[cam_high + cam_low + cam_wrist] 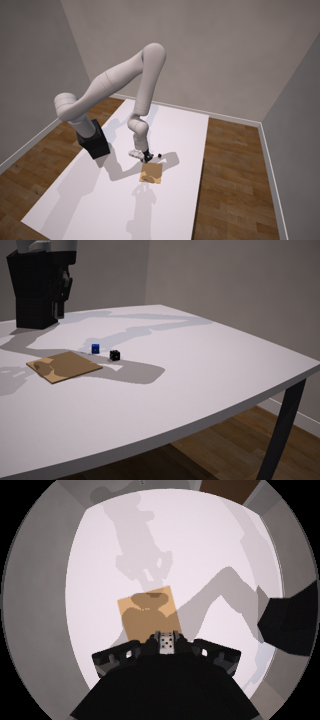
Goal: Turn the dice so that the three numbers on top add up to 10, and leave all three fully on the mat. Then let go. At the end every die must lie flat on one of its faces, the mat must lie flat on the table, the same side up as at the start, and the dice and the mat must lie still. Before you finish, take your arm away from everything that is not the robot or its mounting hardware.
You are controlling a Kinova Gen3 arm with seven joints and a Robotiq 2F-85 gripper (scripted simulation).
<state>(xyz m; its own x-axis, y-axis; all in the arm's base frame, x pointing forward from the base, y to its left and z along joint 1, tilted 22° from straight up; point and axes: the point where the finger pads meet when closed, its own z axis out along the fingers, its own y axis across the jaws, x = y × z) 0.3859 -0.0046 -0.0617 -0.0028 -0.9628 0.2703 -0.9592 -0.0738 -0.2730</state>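
Observation:
My gripper (pixel 145 159) (pixel 59 313) (pixel 166 636) is shut on a small white die (pixel 167 642) with dark pips and holds it above the table, just off the far edge of the tan mat (pixel 151 173) (pixel 64 366) (pixel 148 615). The mat lies flat with no die on it. A blue die (pixel 95 348) and a black die (pixel 159 155) (pixel 114 355) lie on the white table (pixel 175 129) (pixel 193 356) just beyond the mat's far corner. The gripper hides the blue die in the top view.
The arm's black base (pixel 95 145) (pixel 31 291) stands at the table's left side, behind the mat. The table's right edge and a dark leg (pixel 281 428) show in the exterior view. Wooden floor surrounds the table.

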